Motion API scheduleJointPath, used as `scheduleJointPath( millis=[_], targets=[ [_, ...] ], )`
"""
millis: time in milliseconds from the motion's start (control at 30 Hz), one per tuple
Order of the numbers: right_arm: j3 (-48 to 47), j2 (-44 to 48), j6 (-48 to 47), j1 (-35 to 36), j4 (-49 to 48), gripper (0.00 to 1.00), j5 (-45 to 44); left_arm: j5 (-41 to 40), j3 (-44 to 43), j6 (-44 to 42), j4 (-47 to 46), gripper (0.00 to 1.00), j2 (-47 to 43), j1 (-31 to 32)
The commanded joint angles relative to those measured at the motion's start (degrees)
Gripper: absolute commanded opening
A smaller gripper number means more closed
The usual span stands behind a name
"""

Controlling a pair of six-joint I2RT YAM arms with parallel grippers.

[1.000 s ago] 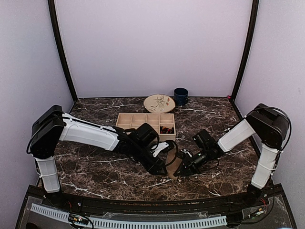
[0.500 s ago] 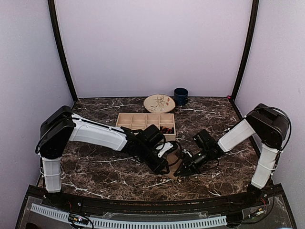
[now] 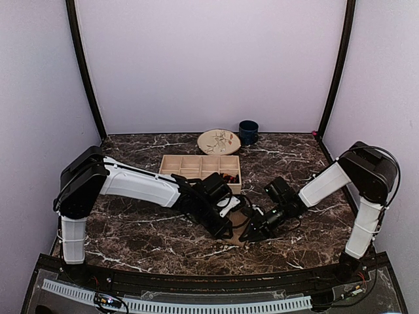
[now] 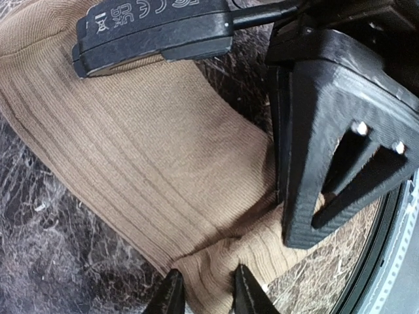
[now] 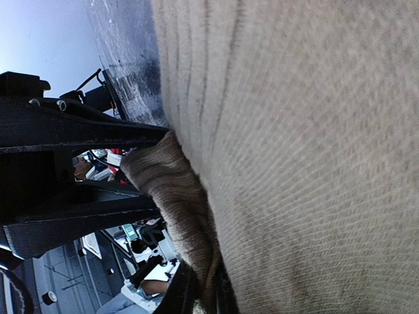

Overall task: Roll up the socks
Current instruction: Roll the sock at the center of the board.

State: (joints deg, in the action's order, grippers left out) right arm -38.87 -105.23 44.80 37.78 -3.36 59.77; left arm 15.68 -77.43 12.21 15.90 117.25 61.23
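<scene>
Tan sock [image 4: 163,163] x1, ribbed, end folded, near tray [image 3: 196,157] x1 | L claw [image 4: 206,297]: part open around its fold, R claw [image 5: 200,297]: pinching its fold

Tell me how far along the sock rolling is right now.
Done: nothing rolled; the tan sock lies mostly flat on the marble table. In hand: only the right gripper pinches a raised fold at its end; the left gripper is still part open around the sock. Left: the whole roll.

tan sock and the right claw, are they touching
Touching: right wrist view shows a fold of the tan sock pinched in the right claw.
</scene>
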Motion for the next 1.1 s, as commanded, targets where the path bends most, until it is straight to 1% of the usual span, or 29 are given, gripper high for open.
scheduleJointPath(
  millis=[0, 167, 400, 533, 900, 1067],
  targets=[
    [-1.81, 0.47, -4.81, -0.38, 6.84, 0.14, -3.97, -3.18, -1.87, 1.61, 5.19, 0.27, 2.48, 0.29],
    [-1.54, 2.25, -5.18, -0.43, 7.87, 0.2, -6.99, -3.61, -2.82, 3.0, 6.81, 0.23, 3.8, 0.37],
    [-0.22, 5.04, -4.6, -0.43, 7.85, 0.26, -10.43, -3.27, -2.91, 4.63, 7.87, 0.21, 4.57, 0.37],
    [0.67, 7.05, -4.05, -0.42, 7.59, 0.31, -12.19, -2.32, -3.51, 5.25, 8.82, 0.2, 5.29, 0.37],
    [4.16, 12.84, -2.93, -0.38, 8.0, 0.33, -16.9, -1.03, -4.75, 6.05, 10.18, 0.2, 6.31, 0.38],
    [4.71, 17.92, -4.11, -0.42, 10.18, 0.33, -22.08, 0.06, -5.17, 6.16, 10.56, 0.2, 6.75, 0.36]
  ],
)
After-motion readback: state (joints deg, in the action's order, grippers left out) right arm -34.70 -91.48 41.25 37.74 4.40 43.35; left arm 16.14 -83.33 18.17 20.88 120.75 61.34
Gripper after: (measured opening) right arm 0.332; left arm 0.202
